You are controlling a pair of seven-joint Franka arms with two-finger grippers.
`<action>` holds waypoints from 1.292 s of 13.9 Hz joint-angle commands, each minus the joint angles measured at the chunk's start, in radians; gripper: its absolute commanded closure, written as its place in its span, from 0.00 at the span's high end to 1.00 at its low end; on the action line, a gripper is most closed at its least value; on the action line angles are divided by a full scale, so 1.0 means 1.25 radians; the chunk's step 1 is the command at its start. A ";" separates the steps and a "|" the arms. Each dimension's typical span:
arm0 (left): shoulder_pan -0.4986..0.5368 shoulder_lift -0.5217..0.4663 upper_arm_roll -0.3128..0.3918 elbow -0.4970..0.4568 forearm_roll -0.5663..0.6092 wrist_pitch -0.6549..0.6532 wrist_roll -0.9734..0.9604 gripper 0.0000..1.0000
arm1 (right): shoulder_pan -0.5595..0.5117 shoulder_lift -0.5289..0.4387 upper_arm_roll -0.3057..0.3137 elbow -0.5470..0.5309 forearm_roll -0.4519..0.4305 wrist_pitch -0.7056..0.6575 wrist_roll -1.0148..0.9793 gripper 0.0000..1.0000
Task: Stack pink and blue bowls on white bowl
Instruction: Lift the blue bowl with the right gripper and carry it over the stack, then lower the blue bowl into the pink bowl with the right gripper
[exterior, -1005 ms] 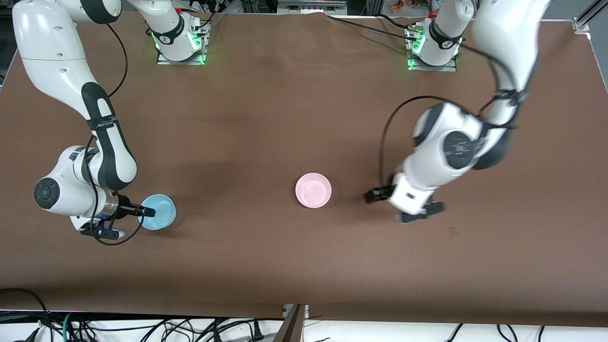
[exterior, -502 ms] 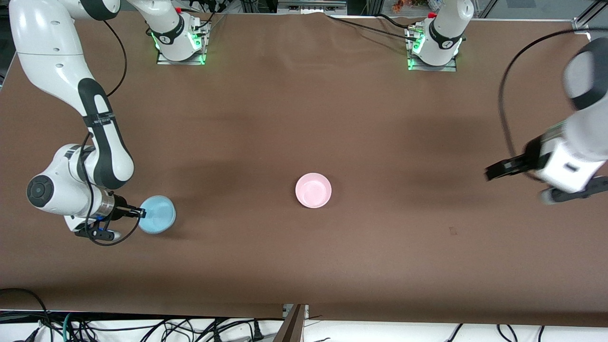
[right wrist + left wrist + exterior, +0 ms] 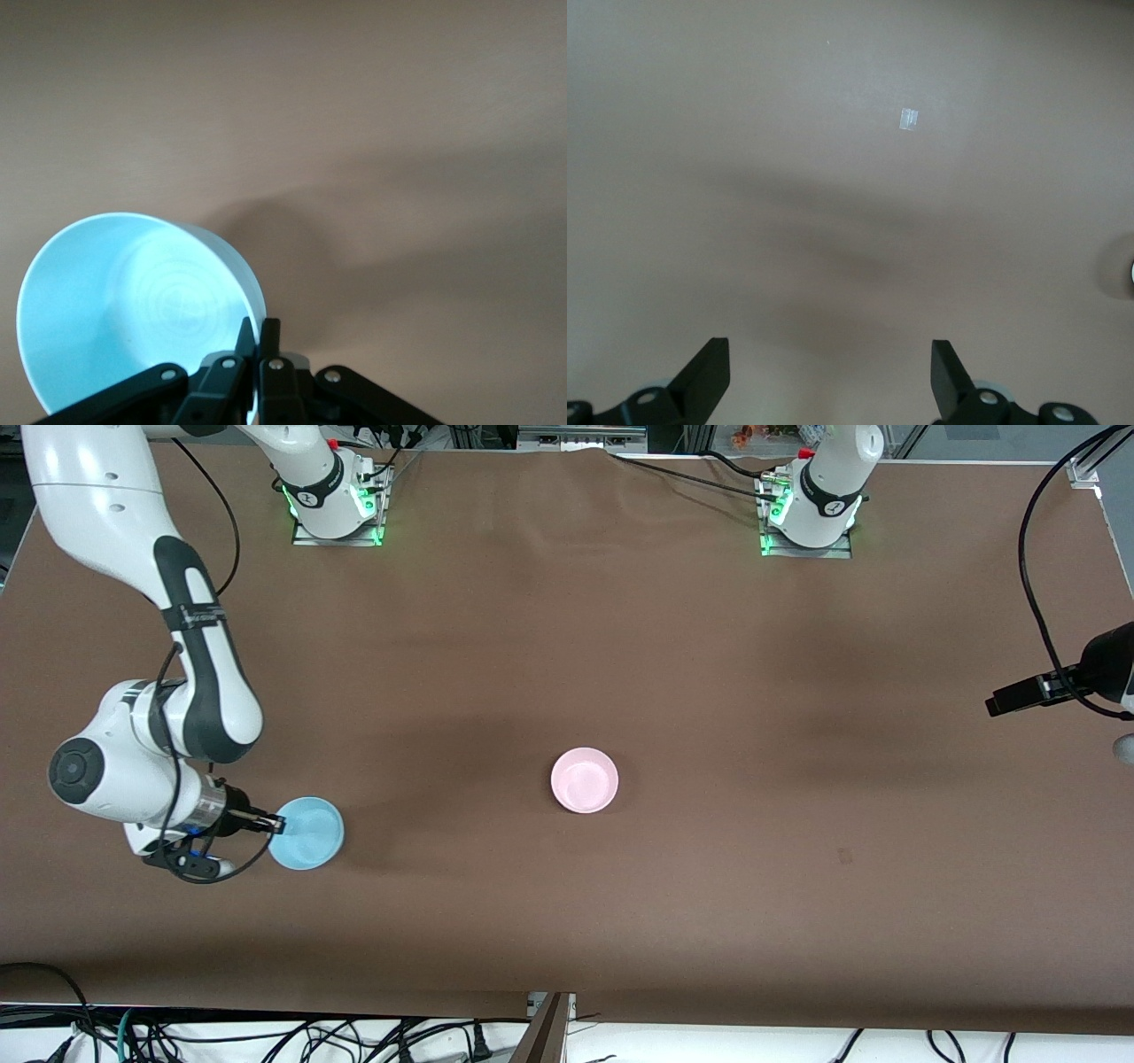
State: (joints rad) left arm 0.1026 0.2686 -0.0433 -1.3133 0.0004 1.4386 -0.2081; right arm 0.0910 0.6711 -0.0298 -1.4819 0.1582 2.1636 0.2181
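Front view: two bowls counted, one pale pink bowl point(image 3: 585, 780) on the table and one light blue bowl point(image 3: 306, 833) held up off the table; no white rim showed under or beside the pink one, so whether a white bowl sat beneath it could not be told. The pink bowl stood upright near the middle of the brown table cover point(image 3: 567, 646). The blue bowl was toward the right arm's end of the table, a little nearer the front camera than the pink one and well apart from it. The right gripper point(image 3: 276, 825) was pinched on the blue bowl's rim, on the side away from the pink bowl. The left gripper point(image 3: 1019, 698) hung at the frame edge over the left arm's end of the table, only partly in frame. Two arm bases point(image 3: 335, 506) with green lights stood along the table's top edge; a tangle of black cables point(image 3: 266, 1036) lay on the floor past the near edge. Left wrist view: two black fingertips point(image 3: 709, 372) stood wide apart over bare brown cover, which carried one small pale tag point(image 3: 908, 119). Right wrist view: the fingers point(image 3: 257, 350) were drawn together on the rim of the blue bowl point(image 3: 133, 301), which hung in the grip above the cover with its mouth toward the camera, its shadow on the cover beside it.
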 commanded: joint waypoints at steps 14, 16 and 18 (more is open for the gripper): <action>0.009 0.018 -0.006 0.015 0.001 -0.016 0.019 1.00 | 0.391 0.085 -0.007 0.162 -0.022 0.037 0.710 0.00; 0.010 0.018 -0.006 0.015 0.001 -0.016 0.019 1.00 | 0.428 0.107 -0.011 0.162 -0.036 0.090 0.779 0.00; 0.008 0.018 -0.006 0.016 0.000 -0.015 0.019 1.00 | 0.433 0.115 -0.009 0.162 -0.047 0.098 0.788 0.00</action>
State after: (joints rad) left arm 0.1082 0.2864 -0.0489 -1.3134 0.0004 1.4336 -0.2080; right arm 0.6239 0.7923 -0.0290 -1.3167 0.1184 2.2837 1.1718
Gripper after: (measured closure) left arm 0.000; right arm 0.978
